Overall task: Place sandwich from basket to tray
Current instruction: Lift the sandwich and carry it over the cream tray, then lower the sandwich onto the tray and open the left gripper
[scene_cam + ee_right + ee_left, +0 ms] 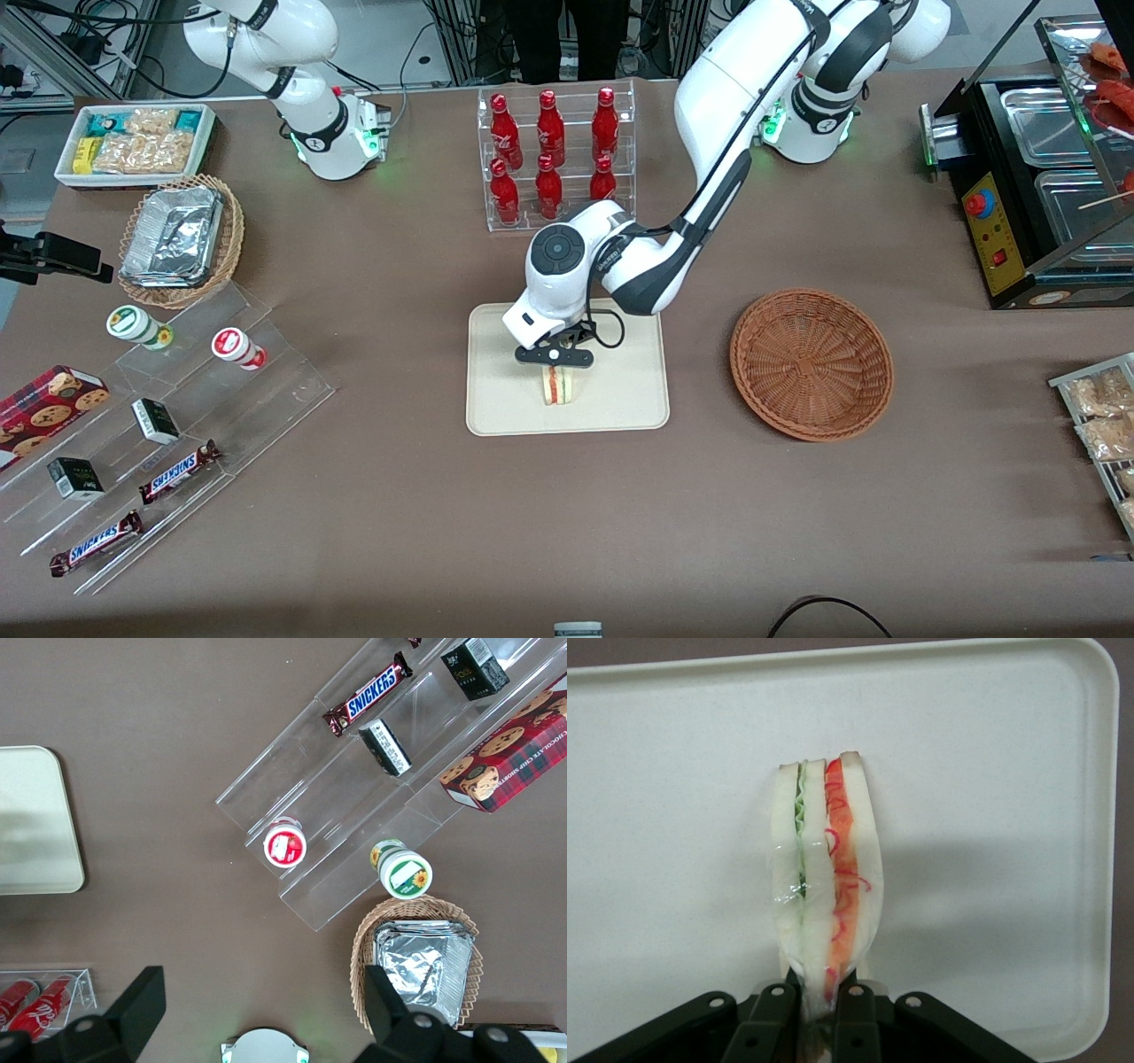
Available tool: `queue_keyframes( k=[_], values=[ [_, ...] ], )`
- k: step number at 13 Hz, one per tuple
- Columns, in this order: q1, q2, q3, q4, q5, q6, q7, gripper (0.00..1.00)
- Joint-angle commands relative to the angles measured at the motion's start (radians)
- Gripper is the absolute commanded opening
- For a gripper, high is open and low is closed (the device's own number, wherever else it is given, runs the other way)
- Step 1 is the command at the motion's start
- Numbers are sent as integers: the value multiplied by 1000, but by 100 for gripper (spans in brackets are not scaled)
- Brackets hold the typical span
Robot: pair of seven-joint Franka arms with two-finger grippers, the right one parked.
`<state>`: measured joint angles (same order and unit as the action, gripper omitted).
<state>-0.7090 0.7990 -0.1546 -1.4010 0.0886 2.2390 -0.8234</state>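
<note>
The sandwich [556, 386] [826, 877], a wrapped white-bread wedge with green and red-orange filling, stands on edge on the cream-white tray [620, 403] [992, 815], near its middle. My gripper [555, 361] [819, 1001] is directly above it, shut on the sandwich's upper end, with a black finger [772, 1010] pressed to each bread face. The reddish-brown basket [811, 363] lies beside the tray, toward the working arm's end of the table, with nothing in it. An edge of the tray [35, 824] also shows in the right wrist view.
A clear rack of red bottles [554, 155] stands farther from the front camera than the tray. Toward the parked arm's end lie a tan basket of foil packs [182, 241], a clear stepped stand with snacks [168, 425] and a white snack box [137, 142]. A black food warmer [1036, 177] stands at the working arm's end.
</note>
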Motion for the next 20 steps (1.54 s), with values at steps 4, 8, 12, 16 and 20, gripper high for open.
queue_keyframes(
  k=[4,8,12,16,20],
  values=[
    [-24,-9,13,-13,11,1,-60,100],
    [-20,-70,17,-4,6,-27,-109,100],
    [-9,-193,33,-4,6,-73,-178,100],
    [0,-345,166,-4,8,-192,-211,100],
    [75,-480,265,-13,-3,-314,-189,100]
  ],
)
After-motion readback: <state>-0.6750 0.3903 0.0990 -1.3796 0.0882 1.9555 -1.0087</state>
